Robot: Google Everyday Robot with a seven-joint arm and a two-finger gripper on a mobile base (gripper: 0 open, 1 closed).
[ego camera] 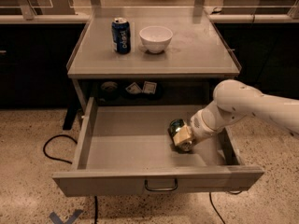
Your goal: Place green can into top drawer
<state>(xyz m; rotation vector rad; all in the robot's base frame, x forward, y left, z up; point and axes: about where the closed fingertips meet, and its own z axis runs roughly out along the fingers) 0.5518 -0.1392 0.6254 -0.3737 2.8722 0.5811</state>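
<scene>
Camera view shows the gripper (pixel 183 138) low inside the open top drawer (pixel 103 184), right of its middle, jaws clamped on the green can (pixel 176 125). The can leans leftward from the jaws, close above the drawer floor; whether it touches, I cannot tell.

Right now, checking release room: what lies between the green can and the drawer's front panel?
Bare drawer floor, in the camera view; the gripper holds the green can inside the top drawer.
</scene>
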